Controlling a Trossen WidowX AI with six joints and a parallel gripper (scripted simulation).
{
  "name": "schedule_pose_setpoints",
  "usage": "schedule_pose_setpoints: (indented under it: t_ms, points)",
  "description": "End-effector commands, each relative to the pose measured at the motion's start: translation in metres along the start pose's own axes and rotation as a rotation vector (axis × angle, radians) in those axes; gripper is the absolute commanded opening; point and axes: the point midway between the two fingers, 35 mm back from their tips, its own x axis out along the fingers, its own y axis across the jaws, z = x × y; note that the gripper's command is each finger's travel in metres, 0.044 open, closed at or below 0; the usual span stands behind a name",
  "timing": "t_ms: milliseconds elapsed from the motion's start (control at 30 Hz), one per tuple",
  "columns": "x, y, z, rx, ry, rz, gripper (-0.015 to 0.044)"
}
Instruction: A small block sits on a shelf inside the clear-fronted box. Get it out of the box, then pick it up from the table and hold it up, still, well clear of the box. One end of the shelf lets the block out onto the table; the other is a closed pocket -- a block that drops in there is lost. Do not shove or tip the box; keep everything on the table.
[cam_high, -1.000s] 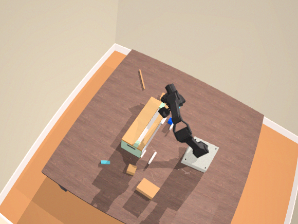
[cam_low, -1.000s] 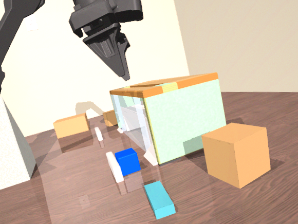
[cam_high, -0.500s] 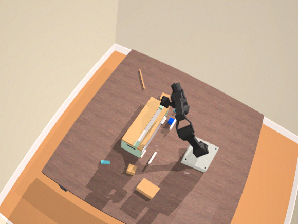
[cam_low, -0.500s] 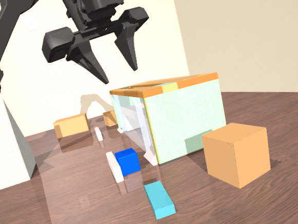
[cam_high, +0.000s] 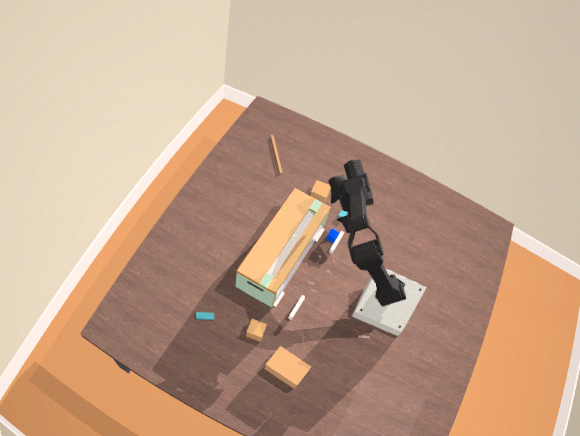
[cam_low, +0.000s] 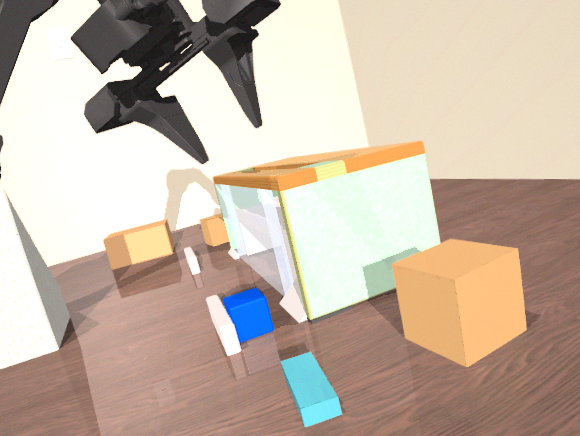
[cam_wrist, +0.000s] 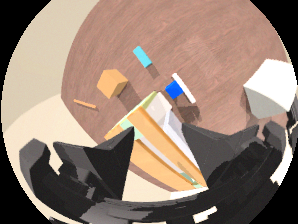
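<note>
The small block (cam_high: 333, 236) (cam_low: 248, 315) (cam_wrist: 174, 90) lies on the desk (cam_high: 200, 240) (cam_low: 165, 390) (cam_wrist: 190, 30), outside the box (cam_high: 270, 240) (cam_low: 360, 235) (cam_wrist: 165, 155), in front of its clear face and near one end. Its sides look close to equal, so no long axis can be told; it sits flat, one side facing the white strip (cam_high: 336, 242) (cam_low: 223, 325) (cam_wrist: 184, 88) just beside it. Finish: plain saturated blue, flat faces, crisp edges, no marking visible.

A white ramp-like piece (cam_low: 295, 302) stands at the foot of the box, near the block. A cyan bar (cam_high: 342, 214) (cam_low: 311, 389) (cam_wrist: 142, 57) lies flat near the block, beyond the strip's end. An orange cube (cam_high: 320, 191) (cam_low: 460, 302) (cam_wrist: 112, 83) stands beside the box's end wall. The box is upright, its end walls pale green and its top orange with a long slot.

The pincer (cam_low: 232, 144) (cam_wrist: 158, 128) is open, fingers well apart with nothing between them, raised above the desk and apart from the block. A second white strip (cam_high: 296, 307) (cam_low: 191, 261) lies near the box's other end.
</note>
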Motion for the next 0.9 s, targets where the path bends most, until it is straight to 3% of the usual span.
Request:
schedule_pose_setpoints:
  t_ms: [0,633,867]
  points:
    - [-0.002,-0.006,0.011,0.897,0.113,-0.019,0.0285]
    - [0.0,-0.007,0.012,0.92,0.115,-0.02,0.0285]
    - [0.084,-0.036,0.025,0.92,0.117,-0.024,0.0285]
